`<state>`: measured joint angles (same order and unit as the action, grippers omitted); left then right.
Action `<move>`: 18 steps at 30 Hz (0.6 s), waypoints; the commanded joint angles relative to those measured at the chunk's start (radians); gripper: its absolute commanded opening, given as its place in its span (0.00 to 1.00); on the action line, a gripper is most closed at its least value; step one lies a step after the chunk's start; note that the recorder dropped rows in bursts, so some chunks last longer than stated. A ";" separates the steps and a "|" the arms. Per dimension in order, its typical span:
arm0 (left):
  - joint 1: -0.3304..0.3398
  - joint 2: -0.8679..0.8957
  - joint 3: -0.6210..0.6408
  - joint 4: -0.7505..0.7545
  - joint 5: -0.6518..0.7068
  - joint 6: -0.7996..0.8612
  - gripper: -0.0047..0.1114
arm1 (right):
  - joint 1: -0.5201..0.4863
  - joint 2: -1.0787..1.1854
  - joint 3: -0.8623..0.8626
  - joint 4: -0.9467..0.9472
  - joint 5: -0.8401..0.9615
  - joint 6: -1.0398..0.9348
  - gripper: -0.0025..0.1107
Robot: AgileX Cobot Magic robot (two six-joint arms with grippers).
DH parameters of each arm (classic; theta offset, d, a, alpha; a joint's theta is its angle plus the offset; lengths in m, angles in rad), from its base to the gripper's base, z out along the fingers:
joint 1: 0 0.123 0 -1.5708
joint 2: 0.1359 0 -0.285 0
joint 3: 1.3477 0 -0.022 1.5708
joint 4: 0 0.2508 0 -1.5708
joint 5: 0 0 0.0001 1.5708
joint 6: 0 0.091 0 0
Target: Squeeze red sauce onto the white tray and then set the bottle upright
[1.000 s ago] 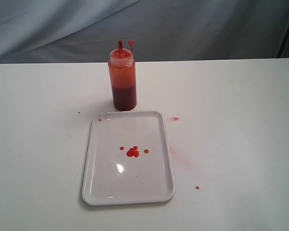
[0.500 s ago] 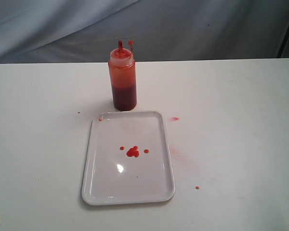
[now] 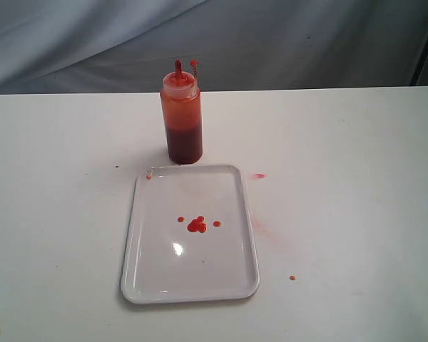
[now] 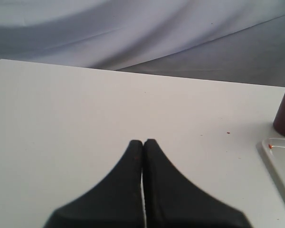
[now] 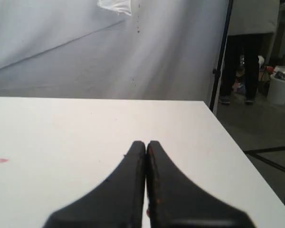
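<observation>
on the counter (image 3: pixel 357 185) the white tray (image 3: pixel 157 285) lies near the front edge, and the bottle (image 3: pixel 183 121) stands upright just behind it. the left gripper (image 4: pixel 143 142) and right gripper (image 5: pixel 146 143) are clenched and empty. red sauce (image 3: pixel 196 225) blobs sit mid-tray. the likely risk is a passing arm toppling the tall bottle.

Glossy white tray (image 3: pixel 232 285), translucent plastic bottle (image 3: pixel 182 114), matt white table (image 3: pixel 357 178) (grey cloth backdrop (image 3: pixel 271 43) behind).
</observation>
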<state>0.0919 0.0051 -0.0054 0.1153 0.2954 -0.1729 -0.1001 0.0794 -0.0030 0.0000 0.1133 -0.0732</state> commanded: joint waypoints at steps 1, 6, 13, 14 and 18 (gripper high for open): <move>0.002 -0.005 0.005 -0.001 -0.007 -0.006 0.04 | -0.006 -0.004 0.003 0.000 0.087 -0.008 0.02; 0.002 -0.005 0.005 -0.001 -0.007 -0.006 0.04 | -0.006 -0.004 0.003 -0.015 0.181 -0.012 0.02; 0.002 -0.005 0.005 -0.001 -0.007 -0.006 0.04 | -0.006 -0.004 0.003 -0.015 0.181 -0.034 0.02; 0.002 -0.005 0.005 -0.001 -0.007 -0.006 0.04 | -0.006 -0.004 0.003 -0.015 0.181 -0.034 0.02; 0.002 -0.005 0.005 -0.001 -0.007 -0.006 0.04 | -0.006 -0.004 0.003 -0.015 0.181 -0.036 0.02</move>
<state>0.0919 0.0051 -0.0054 0.1153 0.2954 -0.1729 -0.1001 0.0777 -0.0030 -0.0077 0.2902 -0.1023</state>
